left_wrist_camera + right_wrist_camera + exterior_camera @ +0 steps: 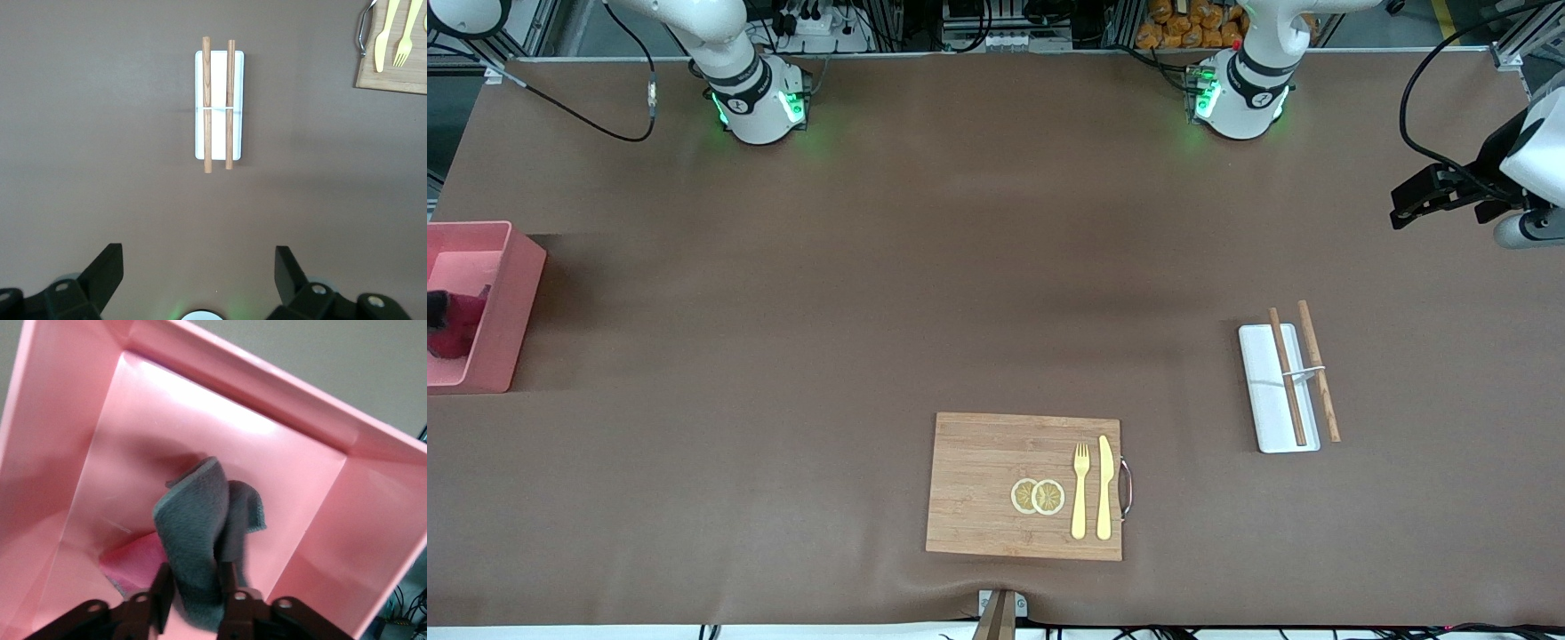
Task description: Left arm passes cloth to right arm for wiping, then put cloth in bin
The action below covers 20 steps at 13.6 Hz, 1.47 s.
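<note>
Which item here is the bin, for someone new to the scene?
Start at the brown table and go to the right arm's end. There stands the bin, a pink upright-walled box with the cloth inside, unlike the flat white tray bearing chopsticks.

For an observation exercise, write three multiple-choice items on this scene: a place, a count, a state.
1. The small fuzzy crimson-and-grey cloth is: A in the pink plastic bin; B on bare tabletop; C in the left gripper.
2. Wooden chopsticks on the flat white tray: A one; B two; C four.
3. The left gripper, above the table, is: A open; B shut on cloth; C shut on a chopstick.
A, it is within the bin's walls under the right gripper; B, two sticks show; A, fingers stand wide apart.
</note>
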Tool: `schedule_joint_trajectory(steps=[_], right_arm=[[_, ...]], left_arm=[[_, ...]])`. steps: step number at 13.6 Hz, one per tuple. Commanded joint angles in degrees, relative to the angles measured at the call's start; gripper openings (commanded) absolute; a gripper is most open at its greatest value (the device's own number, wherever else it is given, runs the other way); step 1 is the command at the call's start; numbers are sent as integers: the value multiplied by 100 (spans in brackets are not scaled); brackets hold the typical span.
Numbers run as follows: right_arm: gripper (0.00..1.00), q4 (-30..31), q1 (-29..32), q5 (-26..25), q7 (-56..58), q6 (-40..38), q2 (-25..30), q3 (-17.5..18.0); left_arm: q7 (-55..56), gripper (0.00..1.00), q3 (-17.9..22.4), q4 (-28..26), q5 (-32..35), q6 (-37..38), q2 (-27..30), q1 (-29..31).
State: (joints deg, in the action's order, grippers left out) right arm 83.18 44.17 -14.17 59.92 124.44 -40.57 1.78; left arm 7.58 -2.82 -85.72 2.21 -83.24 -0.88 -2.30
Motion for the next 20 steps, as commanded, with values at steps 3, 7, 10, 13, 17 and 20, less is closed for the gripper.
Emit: schedule_joint_trajectory(steps=[3, 7, 10, 13, 17, 20], right_arm=[[100, -179, -92, 160, -42, -383, 381, 296], [100, -188, -661, 195, -935, -1797, 1164, 332], [100, -179, -1417, 195, -2112, -3000, 1692, 332], [100, -144, -2068, 641, -3282, -3636, 2008, 332], [100, -65, -3078, 1013, -5214, -4190, 2386, 332], [100, 487, -3625, 1387, -5955, -4043, 2974, 323]], left_arm=[[-99, 100, -8, -50, 42, 54, 88, 19], [-99, 100, -8, -59, 42, 54, 88, 19], [-99, 100, -8, -59, 42, 54, 79, 19], [-99, 100, -8, -59, 42, 45, 79, 28], [-108, 100, -8, -59, 33, 45, 88, 28], [-108, 100, 1, -50, 33, 45, 88, 37]])
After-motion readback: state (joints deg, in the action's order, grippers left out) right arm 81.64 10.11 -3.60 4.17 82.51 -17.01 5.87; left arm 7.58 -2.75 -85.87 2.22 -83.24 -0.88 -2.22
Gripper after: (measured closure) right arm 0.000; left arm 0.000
